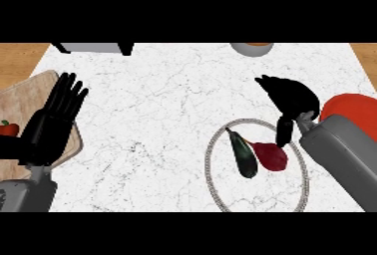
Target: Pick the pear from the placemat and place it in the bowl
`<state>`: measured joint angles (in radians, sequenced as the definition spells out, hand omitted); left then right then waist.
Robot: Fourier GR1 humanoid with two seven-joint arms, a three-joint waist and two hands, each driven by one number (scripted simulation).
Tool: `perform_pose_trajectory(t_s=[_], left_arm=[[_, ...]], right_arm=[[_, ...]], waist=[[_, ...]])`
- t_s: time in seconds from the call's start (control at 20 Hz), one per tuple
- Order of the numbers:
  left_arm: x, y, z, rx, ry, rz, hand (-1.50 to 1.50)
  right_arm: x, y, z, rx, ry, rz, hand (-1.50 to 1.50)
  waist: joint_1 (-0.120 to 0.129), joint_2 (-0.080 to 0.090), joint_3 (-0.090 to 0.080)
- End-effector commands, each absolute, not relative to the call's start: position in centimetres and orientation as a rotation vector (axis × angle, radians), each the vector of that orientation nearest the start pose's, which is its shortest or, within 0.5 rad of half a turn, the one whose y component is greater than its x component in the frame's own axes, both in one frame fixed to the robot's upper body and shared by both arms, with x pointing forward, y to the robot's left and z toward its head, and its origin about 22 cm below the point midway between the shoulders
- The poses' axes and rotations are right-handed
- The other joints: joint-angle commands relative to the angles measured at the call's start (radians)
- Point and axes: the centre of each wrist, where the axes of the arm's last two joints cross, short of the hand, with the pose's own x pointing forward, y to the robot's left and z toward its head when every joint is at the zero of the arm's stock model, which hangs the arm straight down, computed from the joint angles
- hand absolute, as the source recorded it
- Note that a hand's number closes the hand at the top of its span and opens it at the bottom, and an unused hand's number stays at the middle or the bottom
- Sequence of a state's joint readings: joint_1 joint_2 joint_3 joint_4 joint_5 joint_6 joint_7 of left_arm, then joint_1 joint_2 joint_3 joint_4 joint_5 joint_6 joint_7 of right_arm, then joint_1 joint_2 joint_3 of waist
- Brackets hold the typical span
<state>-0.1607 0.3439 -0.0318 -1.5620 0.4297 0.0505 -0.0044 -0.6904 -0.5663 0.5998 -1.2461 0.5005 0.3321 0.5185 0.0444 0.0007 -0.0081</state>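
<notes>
Containers first: on my screen the red-orange bowl (352,105) sits at the table's (162,99) right edge. Much of it is hidden behind the right forearm (342,159), so I cannot tell what is inside. A grey cup (253,49) is cut off by the far edge of the view, with something orange showing in it.

The round placemat (276,191), white with a grey rim, lies near the right side and carries two things. One is the pear (271,156); the other is a long dark green vegetable (243,155) lying just beside it on the left, the two almost touching.

The pear is dark red, wide at the bottom and narrowing to a tip that points up and to the left. It lies on its side.

My right hand (293,99) hangs over the placemat's far right rim, between the pear and the bowl. Its fingers are spread apart and grip nothing. One finger (283,130) reaches down, and its tip ends just beside the pear's upper right; I cannot tell whether it touches.

My left hand (55,122) rests at the left edge, fingers straight and pointing up. It is over a wooden board (22,99) that holds a small red thing (7,128).
</notes>
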Motion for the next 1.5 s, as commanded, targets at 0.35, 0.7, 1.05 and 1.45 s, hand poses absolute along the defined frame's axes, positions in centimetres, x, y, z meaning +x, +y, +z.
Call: perform_pose_trajectory(t_s=[0.35, 0.7, 1.05, 1.45], left_arm=[[28.1, 30.3, 7.0, -0.067, -1.698, 0.065, 0.0], [26.9, 30.0, 6.1, -0.074, -1.696, 0.066, 0.0], [26.6, 30.5, 5.6, -0.068, -1.701, 0.073, 0.0], [26.0, 31.7, 5.1, -0.086, -1.688, 0.06, 0.0]], right_arm=[[36.1, -8.1, 13.3, -0.757, -0.499, 1.638, -1.5], [33.9, -8.1, 12.4, -0.723, -0.517, 1.583, -1.5], [32.1, -11.7, 10.3, -0.749, -0.523, 1.579, -1.5], [30.5, -15.3, 8.3, -0.823, -0.655, 1.59, -1.5]], waist=[[-0.037, -0.004, 0.007], [-0.05, -0.006, 0.007], [-0.05, -0.003, 0.008], [-0.043, -0.001, 0.008]])
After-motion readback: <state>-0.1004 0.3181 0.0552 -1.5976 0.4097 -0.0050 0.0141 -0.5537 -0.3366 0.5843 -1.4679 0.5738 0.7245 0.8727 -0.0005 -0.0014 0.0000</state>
